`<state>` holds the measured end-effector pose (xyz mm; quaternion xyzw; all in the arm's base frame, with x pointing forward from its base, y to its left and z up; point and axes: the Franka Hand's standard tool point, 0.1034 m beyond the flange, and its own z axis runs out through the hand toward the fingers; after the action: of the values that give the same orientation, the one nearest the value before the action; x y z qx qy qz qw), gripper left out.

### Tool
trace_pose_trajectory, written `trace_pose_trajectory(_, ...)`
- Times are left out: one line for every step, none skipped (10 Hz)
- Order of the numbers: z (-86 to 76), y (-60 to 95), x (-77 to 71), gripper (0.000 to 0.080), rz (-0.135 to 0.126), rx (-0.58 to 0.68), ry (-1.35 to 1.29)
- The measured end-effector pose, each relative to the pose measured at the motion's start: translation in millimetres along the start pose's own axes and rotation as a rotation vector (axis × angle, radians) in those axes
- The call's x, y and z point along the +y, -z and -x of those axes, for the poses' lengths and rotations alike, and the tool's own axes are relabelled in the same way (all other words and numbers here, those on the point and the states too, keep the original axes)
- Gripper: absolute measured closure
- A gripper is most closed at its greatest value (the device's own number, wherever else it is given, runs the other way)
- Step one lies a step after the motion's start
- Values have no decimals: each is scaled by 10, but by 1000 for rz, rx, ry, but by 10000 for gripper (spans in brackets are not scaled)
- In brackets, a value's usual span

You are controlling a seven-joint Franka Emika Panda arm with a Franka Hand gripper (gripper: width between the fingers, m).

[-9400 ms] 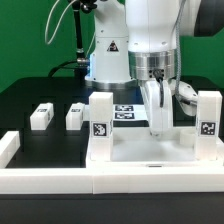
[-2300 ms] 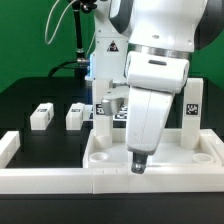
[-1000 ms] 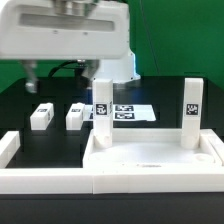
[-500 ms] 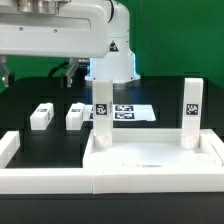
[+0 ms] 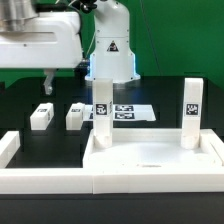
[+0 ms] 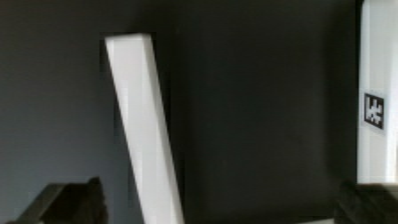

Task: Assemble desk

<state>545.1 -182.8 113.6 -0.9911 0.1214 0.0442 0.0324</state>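
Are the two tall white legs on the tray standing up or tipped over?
Standing up. The exterior view's left leg and its right leg both rise straight from the tray.

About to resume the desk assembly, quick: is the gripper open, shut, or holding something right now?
Gripper: open, jaws wide apart, holding nothing.
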Motion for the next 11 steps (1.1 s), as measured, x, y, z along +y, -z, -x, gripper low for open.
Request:
trace_pose_trajectory(29,-4,5,151,-8,-18,-68)
trace_pose_trajectory(15,-6,-8,151,-4,-13,-107)
trace_pose_trajectory(16,-7,-7,151,-5,-13,-96)
trace_pose_trajectory(32,-15,-11,151,-7,-24,-96)
trace_pose_trajectory(57,-53,15,151,-26,-33,-68)
trace_pose_trajectory(124,-140,97,151,-69,-48,-62)
trace_pose_trajectory(313,-228,144,151,-110,-154,-73)
trace_pose_trajectory(470,-254,156,151,-150,-266,-73)
trace_pose_trajectory(548,-251,126,151,-171,-357,-71)
trace_pose_trajectory(554,-228,108,151,-144,-453,-55)
trace_pose_trajectory(537,-252,105,151,-144,-490,-47)
